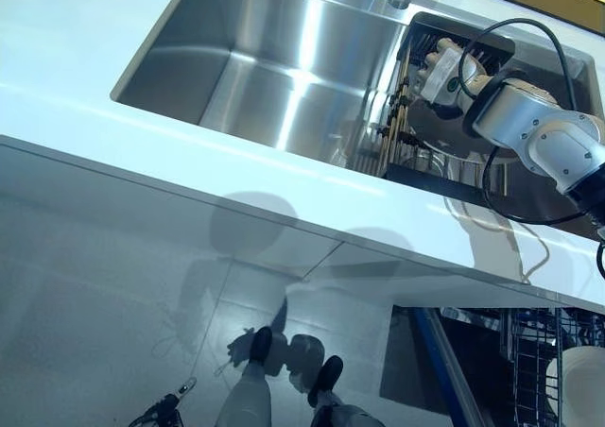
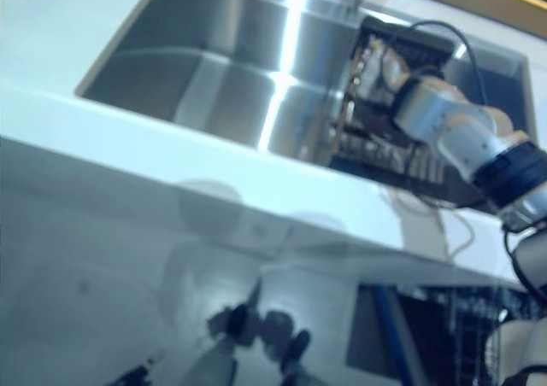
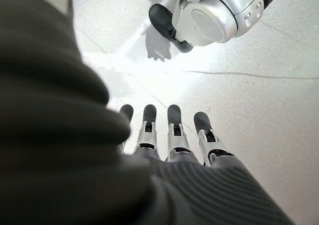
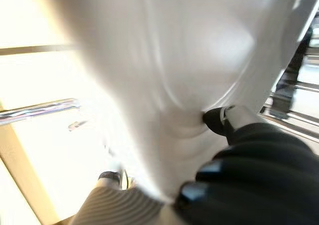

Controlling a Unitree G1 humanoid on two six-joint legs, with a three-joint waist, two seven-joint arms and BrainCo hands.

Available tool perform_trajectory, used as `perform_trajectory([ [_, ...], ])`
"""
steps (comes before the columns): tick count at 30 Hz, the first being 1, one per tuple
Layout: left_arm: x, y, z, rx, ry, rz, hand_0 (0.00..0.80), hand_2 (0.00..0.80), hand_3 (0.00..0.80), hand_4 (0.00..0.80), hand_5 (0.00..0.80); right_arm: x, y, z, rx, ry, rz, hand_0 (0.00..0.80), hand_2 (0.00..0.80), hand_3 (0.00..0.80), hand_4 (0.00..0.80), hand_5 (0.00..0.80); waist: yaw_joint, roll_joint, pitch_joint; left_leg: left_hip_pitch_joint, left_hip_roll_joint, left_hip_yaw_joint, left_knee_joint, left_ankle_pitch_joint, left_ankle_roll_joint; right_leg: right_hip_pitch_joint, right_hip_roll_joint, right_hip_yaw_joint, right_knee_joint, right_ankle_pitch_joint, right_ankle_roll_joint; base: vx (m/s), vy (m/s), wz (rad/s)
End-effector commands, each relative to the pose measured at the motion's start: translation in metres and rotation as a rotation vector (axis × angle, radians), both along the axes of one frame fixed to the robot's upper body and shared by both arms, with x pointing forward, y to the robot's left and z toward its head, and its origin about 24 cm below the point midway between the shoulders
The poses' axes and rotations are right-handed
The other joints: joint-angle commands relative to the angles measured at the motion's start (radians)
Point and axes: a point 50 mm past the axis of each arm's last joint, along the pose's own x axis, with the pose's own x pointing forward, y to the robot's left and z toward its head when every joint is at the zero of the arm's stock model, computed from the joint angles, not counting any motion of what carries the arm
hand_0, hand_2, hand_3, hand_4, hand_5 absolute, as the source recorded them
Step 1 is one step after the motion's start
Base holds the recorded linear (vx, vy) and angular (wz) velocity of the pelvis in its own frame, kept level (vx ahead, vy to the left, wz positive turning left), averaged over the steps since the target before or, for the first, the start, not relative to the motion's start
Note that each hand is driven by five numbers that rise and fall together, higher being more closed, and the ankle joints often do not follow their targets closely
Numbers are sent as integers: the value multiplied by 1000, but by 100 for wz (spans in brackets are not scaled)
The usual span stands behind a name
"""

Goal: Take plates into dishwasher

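My right hand [image 1: 438, 73] reaches into the dish rack [image 1: 416, 153] in the right basin of the sink. In the right wrist view a white plate [image 4: 189, 60] fills the picture. A dark-tipped finger [image 4: 219, 120] lies on one face and the thumb [image 4: 112, 177] on the other, so the hand pinches the plate's edge. The plate stands among the rack's wires. My left hand [image 3: 174, 140] shows in its own wrist view and at the lower left of both eye views, fingers straight, holding nothing, pointing down at the pale floor.
The steel sink's left basin [image 1: 274, 59] lies beside the rack. The white counter [image 1: 189, 153] runs along the front. Below it at the lower right the dishwasher's wire rack [image 1: 529, 361] is pulled out, with a white plate [image 1: 581, 384] standing in it.
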Motion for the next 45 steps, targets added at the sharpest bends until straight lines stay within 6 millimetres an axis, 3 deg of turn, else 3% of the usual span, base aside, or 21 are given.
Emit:
perform_trajectory([
  [1, -24, 12, -2, 38, 43, 21, 0, 0, 0, 0, 0, -14, -19, 51, 94, -193, -41, 800, 800, 800, 800, 800, 10, -5, -69, 11, -10, 1, -44, -70, 28, 38, 17, -26, -1, -72, 52, -41, -2, -1],
  [13, -39, 11, -7, 65, 89, 19, 0, 0, 0, 0, 0, -36, -50, 80, 358, -333, -29, 800, 800, 800, 800, 800, -43, -22, -168, 105, 6, 63, -44, -106, 30, 98, 20, 30, -1, -80, 64, 3, -23, -10],
  [29, -58, 9, -13, 66, 156, -30, 0, 0, 0, 0, 0, -73, -115, 95, 689, -493, -57, 800, 800, 800, 800, 800, -126, 2, -293, 230, 23, 166, -44, -165, 33, 163, 26, 120, -1, -97, 75, 29, -17, -21],
  [36, -61, 7, -15, 60, 173, -39, 0, 0, 0, 0, 0, -87, -150, 89, 774, -536, -132, 800, 800, 800, 800, 800, -159, 18, -314, 258, 32, 197, -44, -172, 33, 174, 31, 154, -1, -96, 75, 7, -13, -16],
  [45, -57, 3, -16, 51, 175, -37, 0, 0, 0, 0, 0, -102, -205, 42, 1009, -579, -260, 800, 800, 800, 800, 800, -203, 35, -327, 282, 38, 234, -44, -179, 32, 180, 37, 188, -1, -90, 74, 0, -19, -12],
])
